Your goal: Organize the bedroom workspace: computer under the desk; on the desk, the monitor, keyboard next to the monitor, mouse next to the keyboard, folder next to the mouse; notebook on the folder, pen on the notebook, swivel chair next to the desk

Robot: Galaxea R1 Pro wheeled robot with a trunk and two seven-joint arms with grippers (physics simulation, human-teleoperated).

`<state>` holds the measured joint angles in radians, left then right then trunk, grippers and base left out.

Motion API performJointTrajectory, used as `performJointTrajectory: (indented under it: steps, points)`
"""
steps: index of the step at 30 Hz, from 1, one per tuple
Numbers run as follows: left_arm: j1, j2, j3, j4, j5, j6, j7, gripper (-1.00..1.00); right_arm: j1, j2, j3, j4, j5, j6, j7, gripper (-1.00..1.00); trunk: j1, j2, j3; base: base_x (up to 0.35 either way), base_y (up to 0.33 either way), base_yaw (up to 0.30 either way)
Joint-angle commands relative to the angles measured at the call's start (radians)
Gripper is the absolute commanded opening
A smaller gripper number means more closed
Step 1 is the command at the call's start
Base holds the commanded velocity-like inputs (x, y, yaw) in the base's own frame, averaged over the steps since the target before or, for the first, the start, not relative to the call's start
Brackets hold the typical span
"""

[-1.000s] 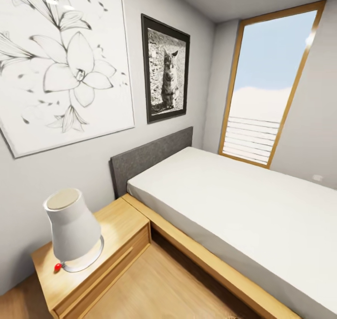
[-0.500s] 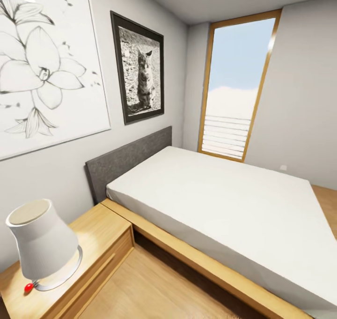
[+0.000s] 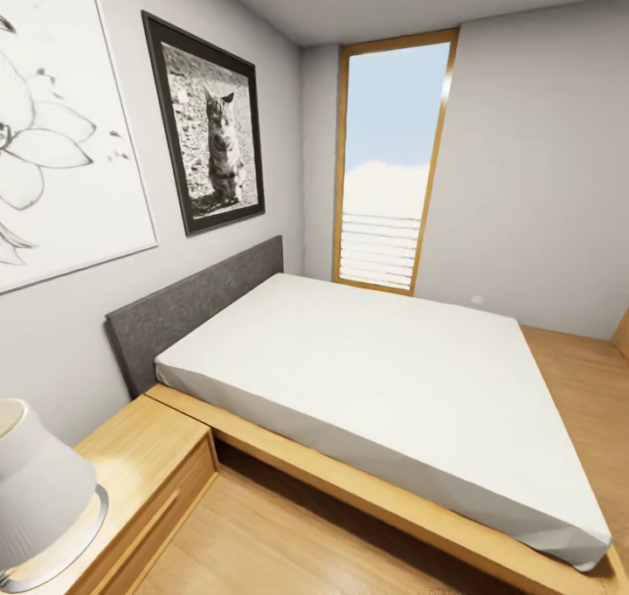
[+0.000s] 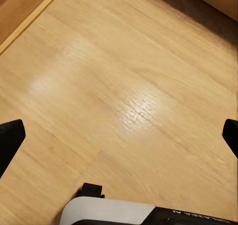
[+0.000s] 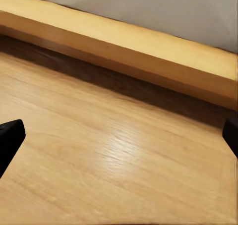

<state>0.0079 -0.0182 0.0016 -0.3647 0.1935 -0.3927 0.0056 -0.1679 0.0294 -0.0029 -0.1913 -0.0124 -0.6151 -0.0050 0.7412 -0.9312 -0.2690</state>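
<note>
Both hands, left hand (image 4: 119, 136) and right hand (image 5: 119, 136), spread apart over wood floor (image 4: 124, 76); bed (image 3: 367, 377) ahead.

Head view: lamp (image 3: 39, 499) cut off at left/bottom edges, only part of shade & base ring in frame. Nightstand (image 3: 144, 455) runs out past bottom edge. Flower print (image 3: 52, 132) cropped at left/top. Bed (image 3: 376, 377) frame's near corner clipped at bottom right. Left wrist view: left claw (image 4: 119, 138) fingertips (image 4: 10, 138) only dark slivers at pic edges; white/black body part at the edge, lettering on it too small to read. Right wrist view: right claw (image 5: 119, 138) same, fingertips (image 5: 10, 138) cropped at edges; bed frame cut off.
</note>
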Motion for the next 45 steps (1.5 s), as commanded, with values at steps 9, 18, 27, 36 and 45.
performJointTrajectory:
  steps: [9,18,27,36,45]
  points:
    - [0.001,0.000,0.000,-0.002,0.004,0.000,0.001,1.00,-0.001,0.000,0.000,0.001,-0.001,-0.003,-0.001,1.00,0.000,-0.001,-0.001,0.000,0.000,-0.300]
    - [0.001,0.000,0.000,-0.002,0.004,0.001,0.002,1.00,-0.001,0.000,0.000,0.001,0.000,-0.003,-0.001,1.00,0.000,-0.001,-0.001,0.000,0.000,-0.300]
    - [0.001,0.000,0.000,-0.002,0.004,0.001,0.002,1.00,-0.001,0.001,0.000,0.001,0.000,-0.003,-0.001,1.00,0.000,-0.001,-0.001,0.000,0.000,-0.300]
    - [0.001,0.000,0.000,-0.002,0.004,0.001,0.002,1.00,-0.001,0.001,0.001,0.001,0.000,-0.003,-0.001,1.00,0.000,-0.001,-0.001,0.000,0.000,-0.300]
    - [0.001,0.000,0.001,-0.001,0.004,0.001,0.002,1.00,-0.001,0.001,0.001,0.001,0.000,-0.003,-0.001,1.00,0.000,-0.001,-0.001,0.000,0.000,-0.300]
